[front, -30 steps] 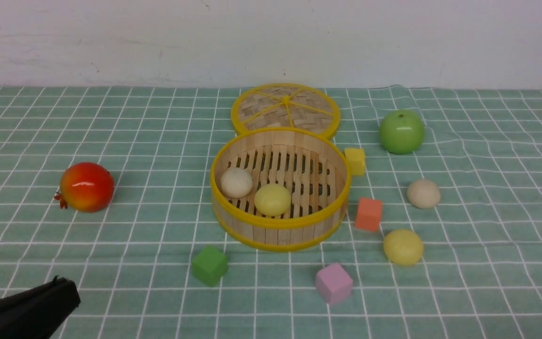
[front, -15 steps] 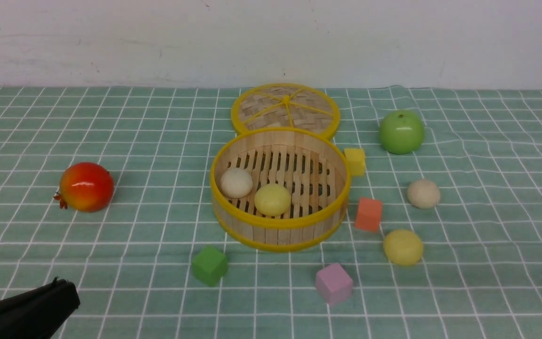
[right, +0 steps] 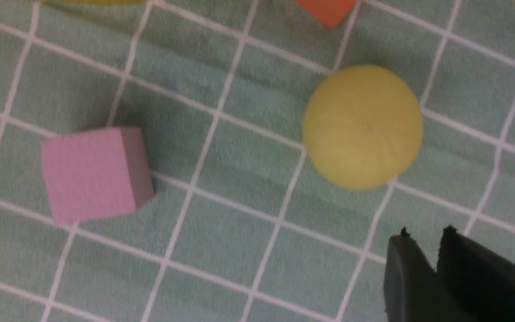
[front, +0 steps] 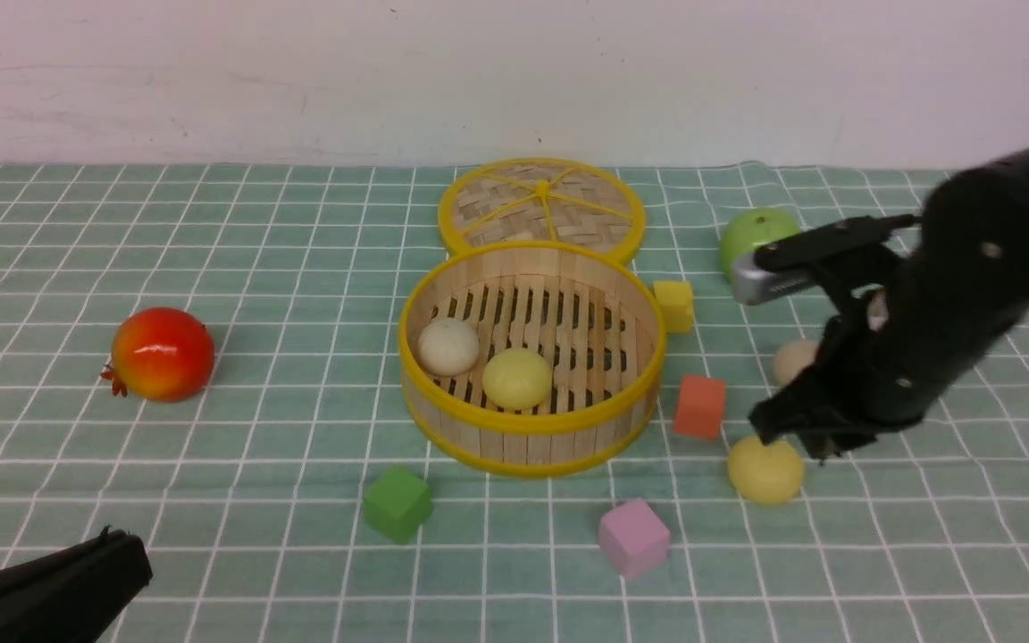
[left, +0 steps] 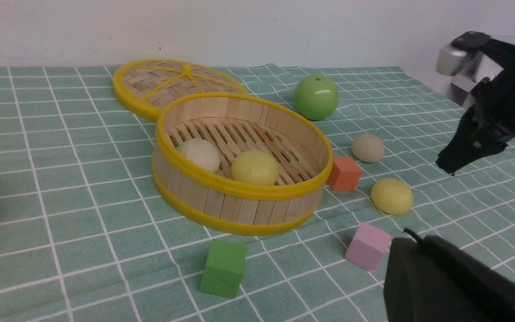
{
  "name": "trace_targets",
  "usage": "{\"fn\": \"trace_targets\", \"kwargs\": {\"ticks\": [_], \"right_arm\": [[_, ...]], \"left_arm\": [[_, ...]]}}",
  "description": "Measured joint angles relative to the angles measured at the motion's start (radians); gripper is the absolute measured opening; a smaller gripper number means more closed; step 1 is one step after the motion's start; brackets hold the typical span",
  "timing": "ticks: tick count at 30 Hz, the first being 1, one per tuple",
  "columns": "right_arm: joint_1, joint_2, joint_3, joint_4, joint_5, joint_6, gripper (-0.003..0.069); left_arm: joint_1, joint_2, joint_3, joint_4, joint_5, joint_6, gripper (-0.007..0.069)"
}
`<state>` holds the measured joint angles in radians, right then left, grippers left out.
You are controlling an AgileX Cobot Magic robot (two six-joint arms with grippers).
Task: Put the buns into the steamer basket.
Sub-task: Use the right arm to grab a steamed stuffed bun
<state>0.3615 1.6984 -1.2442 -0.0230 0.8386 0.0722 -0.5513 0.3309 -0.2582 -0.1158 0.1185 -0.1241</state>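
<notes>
- Step in hand, as I judge it: the right gripper (right: 425, 237) is to pick up the loose yellow bun (front: 765, 469). That bun lies on the bench (front: 211, 446) right of the basket (front: 528, 429), to the right of the orange cube (front: 699, 406) and the pink cube (front: 632, 537).
- The right gripper hangs just beside and above that bun, jaws nearly together and holding nothing. They must spread wider than the bun before going down.
- Centre over the dome and close gently at its widest girth. The smooth round surface could squirt out.
- The bun sits dome up and is round from above, with no long axis, so any jaw heading suits.
- The loose beige bun (left: 368, 148) lies farther back.
- Two buns sit in the basket's left part, so release over the bare right half.
- The left gripper (front: 41, 589) stands idle above the table, shut and empty.
</notes>
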Motion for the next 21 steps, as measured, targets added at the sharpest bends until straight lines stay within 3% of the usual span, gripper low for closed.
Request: {"fn": "trace_targets", "kwargs": {"ticks": [9, 16, 21], "right_arm": [[0.000, 0.152, -0.075, 0.003, -0.031, 0.000, 0.0295], [-0.004, 0.183, -0.077, -0.001, -0.109, 0.000, 0.0295], [-0.028, 0.209, -0.079, -0.005, -0.117, 0.000, 0.0250]], "left_arm": [[0.000, 0.000, 0.000, 0.000, 0.000, 0.000, -0.0013], [0.000, 0.000, 0.000, 0.000, 0.000, 0.000, -0.0009], [0.000, 0.000, 0.001, 0.000, 0.000, 0.000, -0.0003]]}}
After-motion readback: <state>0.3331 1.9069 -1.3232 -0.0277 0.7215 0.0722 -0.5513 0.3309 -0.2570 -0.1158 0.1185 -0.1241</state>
